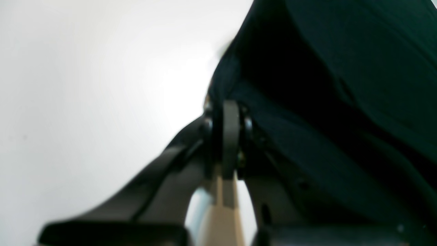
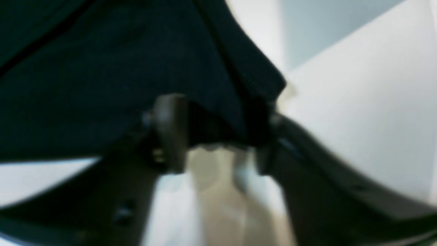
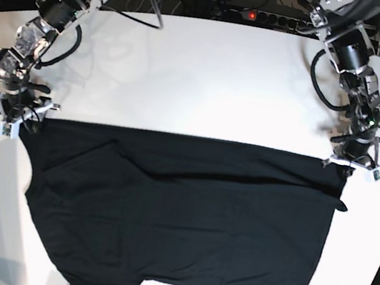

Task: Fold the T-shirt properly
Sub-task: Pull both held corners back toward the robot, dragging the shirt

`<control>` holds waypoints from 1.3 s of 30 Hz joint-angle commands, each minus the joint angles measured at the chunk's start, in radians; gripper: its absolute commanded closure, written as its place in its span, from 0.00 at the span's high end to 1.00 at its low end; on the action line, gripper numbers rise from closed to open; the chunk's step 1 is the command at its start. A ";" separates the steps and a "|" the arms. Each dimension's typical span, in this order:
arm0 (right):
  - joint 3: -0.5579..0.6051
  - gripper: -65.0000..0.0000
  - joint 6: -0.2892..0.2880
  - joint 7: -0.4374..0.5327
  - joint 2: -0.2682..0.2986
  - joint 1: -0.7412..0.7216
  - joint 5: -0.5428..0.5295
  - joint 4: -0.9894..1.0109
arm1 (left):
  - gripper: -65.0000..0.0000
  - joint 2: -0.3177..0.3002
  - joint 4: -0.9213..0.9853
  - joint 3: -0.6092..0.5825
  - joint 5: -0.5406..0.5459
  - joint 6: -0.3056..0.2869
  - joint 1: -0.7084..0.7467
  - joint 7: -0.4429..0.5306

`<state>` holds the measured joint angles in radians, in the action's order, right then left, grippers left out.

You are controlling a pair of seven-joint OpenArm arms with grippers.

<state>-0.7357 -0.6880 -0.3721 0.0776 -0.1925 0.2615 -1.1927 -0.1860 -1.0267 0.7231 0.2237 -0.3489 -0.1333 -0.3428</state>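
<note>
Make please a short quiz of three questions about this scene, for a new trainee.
1. True or false: the T-shirt lies with an orange print facing up.
2. Which gripper is pinched shut on the shirt's top corner? A) left gripper B) neither
3. Fill in: the shirt's bottom part hangs over the near edge of the white ____.

Key: 1. False, only plain black cloth shows. 2. A; the right gripper is at the other corner with its jaws apart around the cloth edge. 3. table.

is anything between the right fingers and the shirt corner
Nothing visible. The right wrist view shows the T-shirt edge already lying between the right gripper's part-open fingers, over bare table.
</note>
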 commanded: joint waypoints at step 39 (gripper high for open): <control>0.081 0.00 -0.010 -0.273 0.003 0.051 0.034 -0.465 | 0.00 -0.030 -0.384 0.151 0.076 0.001 0.123 -0.281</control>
<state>-0.6479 -0.7033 -0.6651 0.0578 -0.1211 0.2790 -1.6348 -0.1860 -1.3918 0.8635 0.3042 -0.3676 0.0051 -0.6724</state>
